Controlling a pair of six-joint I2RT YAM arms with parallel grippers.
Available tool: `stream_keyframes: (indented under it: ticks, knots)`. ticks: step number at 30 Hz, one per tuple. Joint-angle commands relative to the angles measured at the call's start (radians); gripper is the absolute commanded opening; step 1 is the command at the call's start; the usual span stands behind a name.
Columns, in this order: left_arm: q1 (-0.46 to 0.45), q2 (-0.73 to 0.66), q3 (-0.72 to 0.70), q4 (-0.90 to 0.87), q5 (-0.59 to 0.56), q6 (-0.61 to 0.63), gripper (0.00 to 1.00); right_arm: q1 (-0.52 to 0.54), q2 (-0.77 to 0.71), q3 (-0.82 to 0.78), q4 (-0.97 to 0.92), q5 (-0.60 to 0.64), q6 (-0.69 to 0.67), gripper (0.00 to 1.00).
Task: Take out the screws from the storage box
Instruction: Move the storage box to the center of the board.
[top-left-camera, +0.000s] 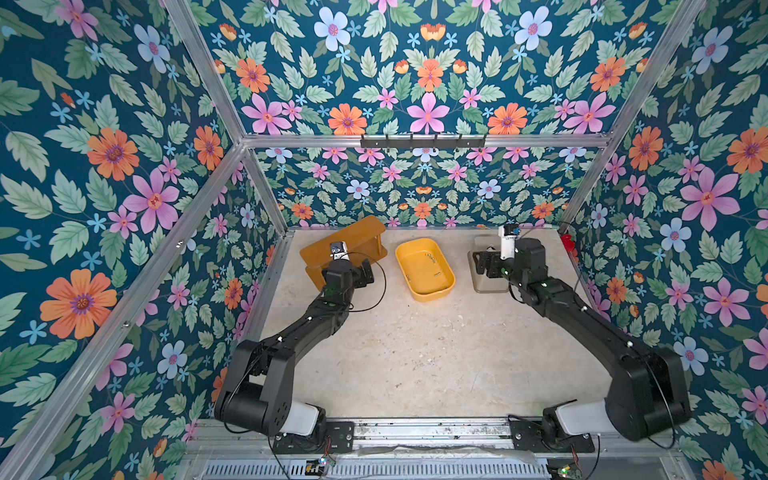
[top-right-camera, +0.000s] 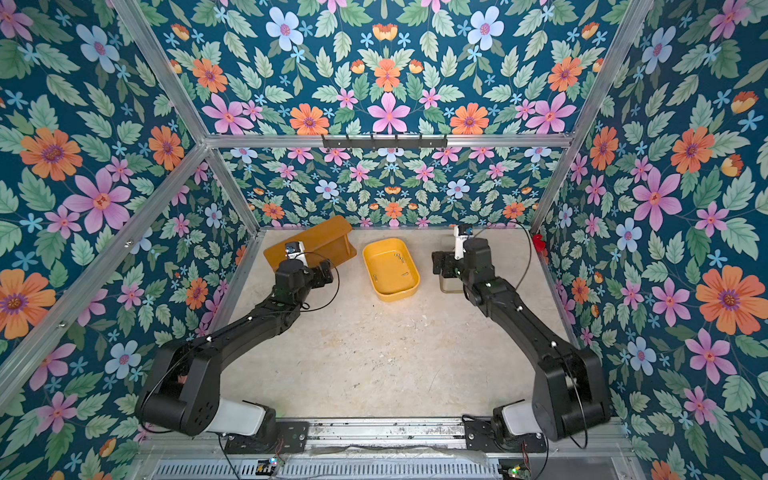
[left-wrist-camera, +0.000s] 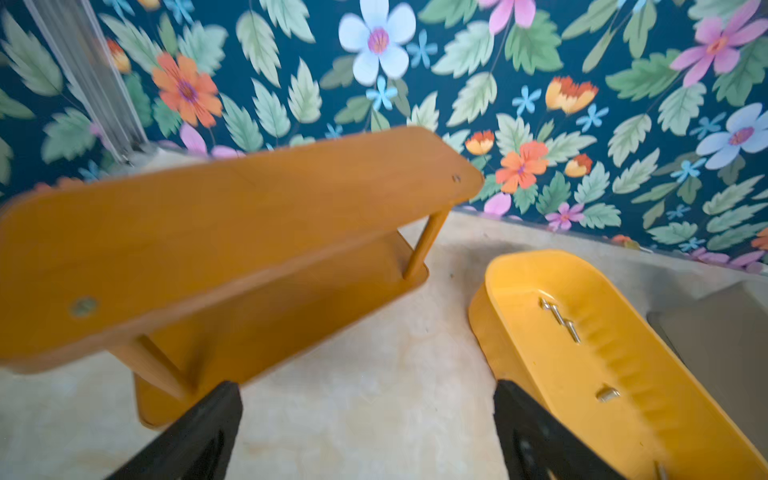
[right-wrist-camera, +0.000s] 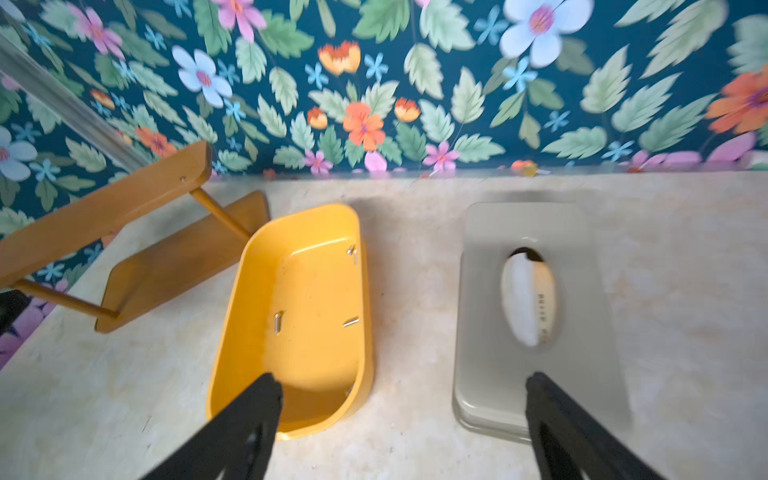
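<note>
Pale stone-look tabletop (top-left-camera: 415, 353). Shallow mustard-yellow plastic storage box (top-left-camera: 430, 294) sits midway between the arms, long axis running away from the base. Flanking it, left gripper (left-wrist-camera: 365, 386) and right gripper (right-wrist-camera: 403, 376), both spread wide, empty; neither clearly nearer. Tiny silvery screws (right-wrist-camera: 277, 322) scattered inside.

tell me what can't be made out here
- Screw count: the screws are too small in both top views; the left wrist view is blurred and its edge cuts off the storage box.
- Part of its floor, right wrist view: behind a right gripper finger.
- Top views: the tissue box sits mostly behind the right arm.
</note>
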Motion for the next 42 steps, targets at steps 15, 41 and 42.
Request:
stream_keyframes:
  ticks: [15,41,42]
  knots:
    - [-0.075,0.004,-0.014,-0.095,0.064,-0.062,0.99,0.095,0.636,0.607,-0.574,-0.014,0.017,0.63]
    - [-0.078,-0.05,0.111,-0.344,0.117,-0.04,0.99,0.11,0.548,0.787,-1.106,-0.228,0.209,0.0]
    - [-0.078,-0.053,0.127,-0.367,0.135,-0.037,0.99,0.12,0.514,0.751,-1.112,-0.233,0.209,0.0]
